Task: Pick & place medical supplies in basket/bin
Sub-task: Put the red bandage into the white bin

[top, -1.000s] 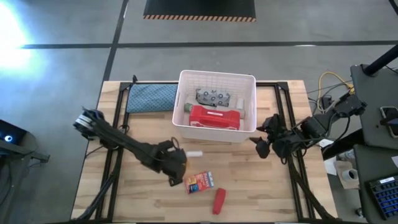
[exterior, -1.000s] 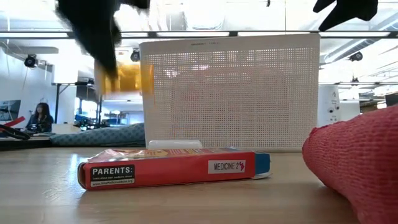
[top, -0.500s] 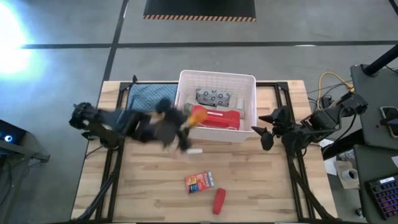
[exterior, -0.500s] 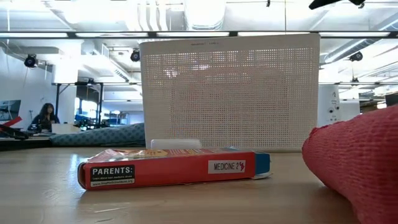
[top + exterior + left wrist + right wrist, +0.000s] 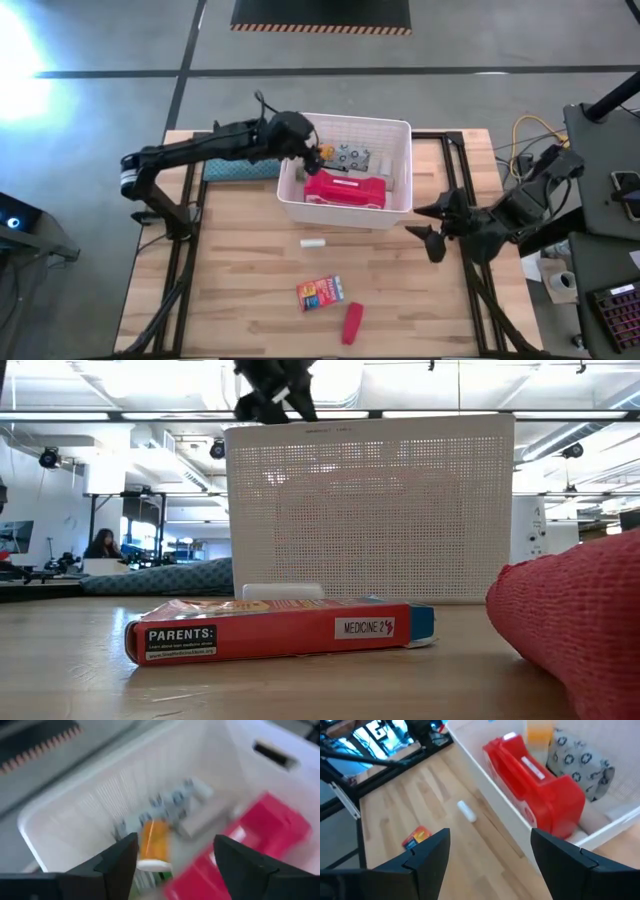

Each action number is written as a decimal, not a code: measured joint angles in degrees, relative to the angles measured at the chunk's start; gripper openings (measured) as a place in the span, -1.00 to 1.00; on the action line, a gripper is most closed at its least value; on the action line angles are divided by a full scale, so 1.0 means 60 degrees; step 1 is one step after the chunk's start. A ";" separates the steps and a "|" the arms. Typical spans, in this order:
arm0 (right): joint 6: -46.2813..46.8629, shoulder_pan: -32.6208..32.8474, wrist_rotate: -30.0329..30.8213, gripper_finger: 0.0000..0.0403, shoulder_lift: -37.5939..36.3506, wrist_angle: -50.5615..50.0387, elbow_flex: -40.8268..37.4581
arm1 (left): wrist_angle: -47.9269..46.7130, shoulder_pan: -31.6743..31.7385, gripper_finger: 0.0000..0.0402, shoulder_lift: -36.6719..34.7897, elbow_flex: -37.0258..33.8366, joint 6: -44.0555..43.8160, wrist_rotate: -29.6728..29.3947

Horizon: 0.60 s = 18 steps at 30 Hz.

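Left gripper (image 5: 312, 150), fingers spread, releases an orange bottle (image 5: 153, 845) over the bin (image 5: 400, 130); red case (image 5: 345, 189) inside. Box (image 5: 320, 292), tube (image 5: 351, 322), white bottle (image 5: 313, 243) remain. Right gripper (image 5: 428, 228) open, empty.

One bin (image 5: 399, 130) – six supplies (image 5: 345, 189)

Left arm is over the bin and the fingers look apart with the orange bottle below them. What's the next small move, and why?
Probably lift the left gripper straight up, clear of the white bin. Its fingers stand open and the orange bottle shows between and beyond them, inside the bin beside the red case, so the drop looks done. The small white item waits on the table.
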 joint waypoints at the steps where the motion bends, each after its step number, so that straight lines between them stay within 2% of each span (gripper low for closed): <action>1: 0.0161 0.0099 0.0003 0.32 0.0055 -0.0094 -0.0008 | -0.0293 -0.0144 0.22 -0.0047 0.0002 -0.0149 0.0057; 6: 0.0544 0.0230 -0.0035 0.32 0.0337 -0.0385 -0.0064 | -0.0964 -0.1390 0.30 -0.0300 0.0468 -0.0268 -0.0021; 11: -0.0037 0.0230 -0.0626 0.32 0.0563 -0.0399 -0.0075 | -0.1109 -0.3734 0.30 -0.0501 0.0628 -0.0052 0.0694; 14: -0.0388 0.0230 -0.0758 0.32 0.0777 -0.0399 -0.0089 | -0.1188 -0.5173 0.30 -0.0454 -0.0087 -0.0498 0.0682; 18: -0.0622 0.0230 -0.0832 0.32 0.1112 -0.0403 -0.0104 | -0.0717 -0.6503 0.30 -0.0400 -0.1579 -0.2398 0.0331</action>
